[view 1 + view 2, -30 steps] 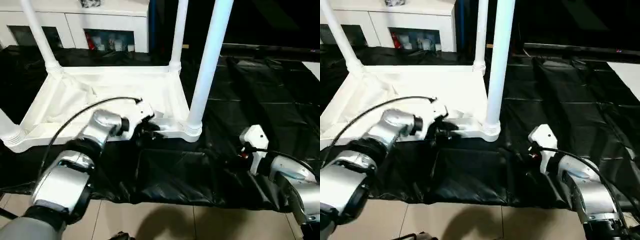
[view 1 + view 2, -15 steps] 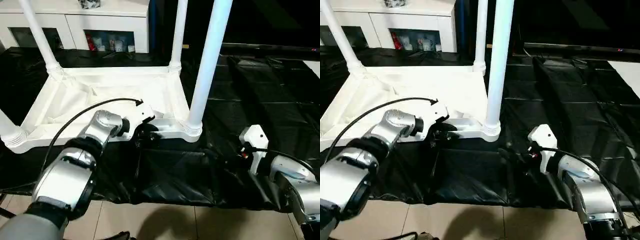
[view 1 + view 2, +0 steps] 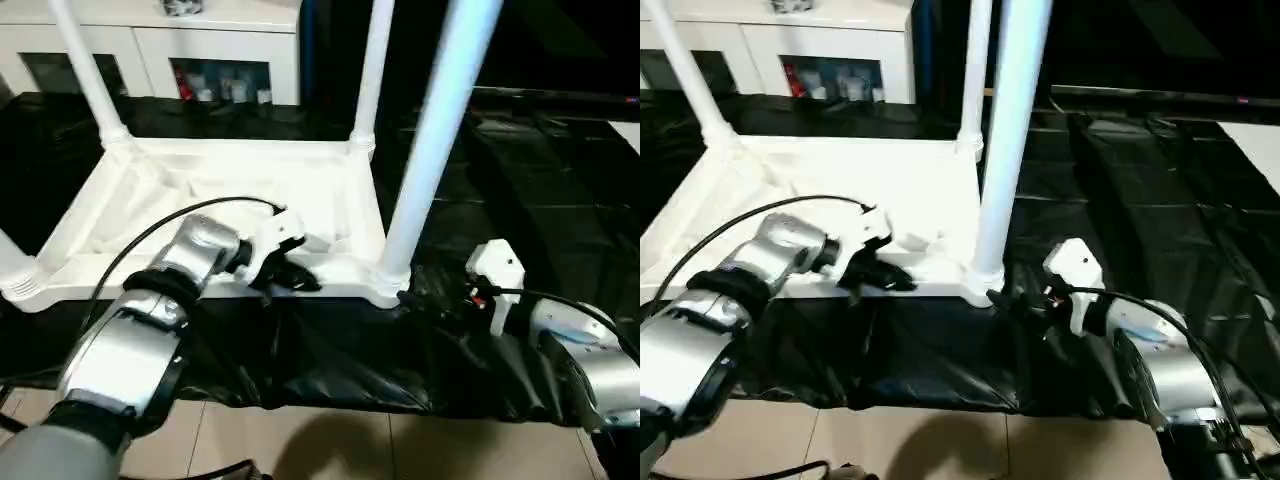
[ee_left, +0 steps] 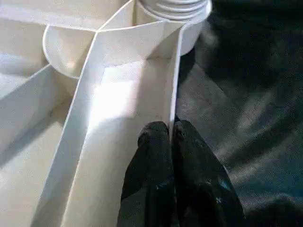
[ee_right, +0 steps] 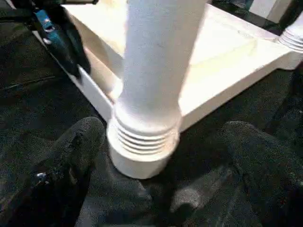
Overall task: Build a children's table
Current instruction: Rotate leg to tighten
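White plastic, smooth and ribbed underneath: the table (image 3: 230, 190) lies upside down on the black cover (image 3: 1140, 190), legs up. My left pincer (image 4: 171, 135) is pinched narrow on the thin rim wall. My right pincer (image 5: 156, 156) stands wide, its fingers (image 5: 71, 156) either side of the near leg (image 5: 151, 90) at its ridged collar. I judge I'm pulling the table by its rim; next, shift it further.
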### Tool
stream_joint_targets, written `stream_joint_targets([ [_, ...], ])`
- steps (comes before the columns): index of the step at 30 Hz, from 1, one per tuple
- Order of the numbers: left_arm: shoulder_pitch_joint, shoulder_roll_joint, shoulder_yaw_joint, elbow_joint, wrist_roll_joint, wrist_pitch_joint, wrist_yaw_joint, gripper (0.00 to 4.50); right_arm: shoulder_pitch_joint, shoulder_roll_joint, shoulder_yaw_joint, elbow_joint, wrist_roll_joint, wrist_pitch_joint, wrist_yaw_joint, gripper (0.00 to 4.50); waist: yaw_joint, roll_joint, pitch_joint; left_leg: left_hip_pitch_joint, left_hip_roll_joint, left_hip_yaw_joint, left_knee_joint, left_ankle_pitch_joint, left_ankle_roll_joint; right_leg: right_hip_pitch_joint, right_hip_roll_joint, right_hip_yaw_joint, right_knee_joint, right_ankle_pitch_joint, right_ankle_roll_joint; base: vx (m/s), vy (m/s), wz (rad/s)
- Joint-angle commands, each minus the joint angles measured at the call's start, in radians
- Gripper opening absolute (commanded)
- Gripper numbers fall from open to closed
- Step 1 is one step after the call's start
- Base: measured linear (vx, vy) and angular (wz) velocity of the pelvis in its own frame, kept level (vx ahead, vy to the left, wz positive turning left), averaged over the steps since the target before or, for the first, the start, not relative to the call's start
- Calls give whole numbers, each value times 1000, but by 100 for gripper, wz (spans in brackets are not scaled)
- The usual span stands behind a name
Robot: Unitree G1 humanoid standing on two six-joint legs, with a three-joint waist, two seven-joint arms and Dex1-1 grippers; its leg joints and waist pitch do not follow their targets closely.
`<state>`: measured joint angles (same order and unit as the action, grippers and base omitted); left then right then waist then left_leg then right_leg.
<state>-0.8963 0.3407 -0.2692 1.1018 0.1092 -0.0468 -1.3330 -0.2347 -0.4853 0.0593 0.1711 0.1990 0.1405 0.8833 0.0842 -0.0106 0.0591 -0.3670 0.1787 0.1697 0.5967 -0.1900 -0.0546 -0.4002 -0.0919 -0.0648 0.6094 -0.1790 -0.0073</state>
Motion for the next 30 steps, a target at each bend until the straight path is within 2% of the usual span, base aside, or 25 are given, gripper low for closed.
stream_joint_targets([
  [1, 70, 50, -22, -52, 12, 61, -20, 3, -19, -2, 14, 9, -5, -19, 13, 450, 9, -13, -66, 5, 50, -11, -75, -179, 72, 55, -69, 41, -74, -216, -248, 0, 0, 0],
  [3, 181, 122, -23, -275, 5, 168, -48, 3, -23, 5, 20, 9, 0, -26, 16, 450, 1, -11, -64, 0, 57, -13, -81, -187, 60, 57, -71, 43, -66, -196, -256, 0, 0, 0],
  [4, 211, 139, -19, -342, 6, 204, -48, 3, -21, 6, 21, 5, 2, -26, 18, 450, -1, -8, -63, 6, 58, -11, -83, -207, 51, 53, -71, 43, -69, -226, -251, 0, 0, 0],
  [5, 242, 157, -16, -410, 6, 240, -48, 3, -19, 7, 22, 1, 5, -26, 20, 450, -5, -7, -62, 6, 62, -13, -85, -209, 43, 53, -72, 45, -67, -228, -252, 0, 0, 0],
  [6, 279, 177, -10, -496, 8, 288, -46, 3, -16, 9, 23, -4, 8, -27, 24, 450, -8, -7, -60, 9, 58, -9, -84, -218, 43, 48, -66, 45, -73, -248, -246, 0, 0, 0],
  [7, 279, 177, -10, -496, 8, 288, -46, 3, -16, 9, 23, -4, 8, -27, 24, 450, -8, -6, -62, 10, 58, -9, -83, -221, 39, 50, -68, 46, -69, -247, -245, 0, 0, 0],
  [8, 326, 185, 9, -615, -9, 344, -28, 3, -8, 12, 25, -8, 8, -30, 28, 450, -8, -10, -60, 10, 55, -7, -83, -221, 39, 47, -65, 46, -72, -264, -241, 0, 0, 0],
  [9, 340, 181, 16, -655, -21, 350, -19, 3, -5, 14, 26, -4, 7, -35, 30, 450, -10, -10, -59, 9, 58, -10, -86, -230, 35, 48, -67, 46, -73, -283, -235, 0, 0, 0],
  [12, 333, 137, 39, -645, -46, 322, 29, 3, -3, 22, 29, 11, 4, -41, 29, 450, -11, -10, -59, 11, 51, -6, -82, -234, 38, 42, -60, 46, -78, -285, -229, 0, 0, 0],
  [14, 320, 114, 47, -644, -65, 338, 61, 58, -1, 27, 33, 12, 6, -42, 26, 450, -8, -11, -61, 11, 51, -6, -81, -233, 38, 42, -59, 45, -76, -266, -228, 0, 0, 0],
  [17, 338, 118, 36, -731, -73, 398, 67, 63, 4, 32, 36, 13, 7, -48, 22, 450, 2, -3, -63, 11, 51, -8, -82, -220, 36, 44, -60, 46, -72, -236, -231, 0, 0, 0],
  [18, 347, 120, 29, -757, -61, 410, 73, 77, 7, 34, 35, 16, 6, -52, 19, 450, 3, -6, -64, 11, 52, -8, -82, -210, 36, 46, -60, 46, -70, -213, -233, 0, 0, 0],
  [19, 348, 121, 28, -759, -60, 412, 73, 77, 7, 35, 35, 16, 6, -52, 18, 450, 4, -3, -64, 11, 52, -7, -81, -206, 37, 45, -59, 46, -69, -202, -236, 0, 0, 0],
  [20, 353, 121, 24, -767, -51, 407, 80, 77, 9, 36, 35, 17, 5, -54, 17, 450, 5, -5, -65, 10, 50, -6, -80, -200, 40, 46, -58, 45, -68, -191, -238, 0, 0, 0],
  [21, 353, 121, 23, -766, -50, 406, 81, 77, 9, 36, 35, 17, 5, -54, 17, 450, 5, -1, -64, 9, 49, -7, -79, -198, 41, 46, -58, 46, -68, -189, -238, 0, 0, 0],
  [23, 354, 116, 25, -751, -53, 394, 88, 77, 16, 37, 34, 10, 5, -53, 16, 450, 5, -3, -64, 9, 48, -7, -80, -204, 39, 47, -57, 45, -71, -204, -230, 0, 0, 0],
  [24, 350, 111, 25, -735, -64, 394, 87, 77, 22, 37, 32, 6, 4, -52, 16, 450, 6, 4, -64, 10, 48, -8, -80, -212, 35, 47, -57, 45, -71, -211, -229, 0, 0, 0],
  [25, 349, 111, 23, -732, -68, 395, 89, 77, 23, 37, 32, 5, 4, -53, 16, 450, 4, 1, -64, 9, 46, -6, -80, -217, 35, 46, -55, 45, -74, -215, -226, 0, 0, 0],
  [28, 344, 93, 25, -698, -92, 383, 97, 77, 30, 37, 30, -4, 4, -51, 13, 450, 4, 6, -64, 10, 47, -8, -82, -239, 26, 46, -55, 45, -75, -229, -223, 0, 0, 0],
  [30, 341, 80, 25, -678, -96, 363, 97, 77, 32, 37, 29, -6, 5, -51, 12, 450, 3, 5, -66, 9, 46, -8, -81, -233, 26, 48, -54, 44, -74, -199, -229, 0, 0, 0],
])
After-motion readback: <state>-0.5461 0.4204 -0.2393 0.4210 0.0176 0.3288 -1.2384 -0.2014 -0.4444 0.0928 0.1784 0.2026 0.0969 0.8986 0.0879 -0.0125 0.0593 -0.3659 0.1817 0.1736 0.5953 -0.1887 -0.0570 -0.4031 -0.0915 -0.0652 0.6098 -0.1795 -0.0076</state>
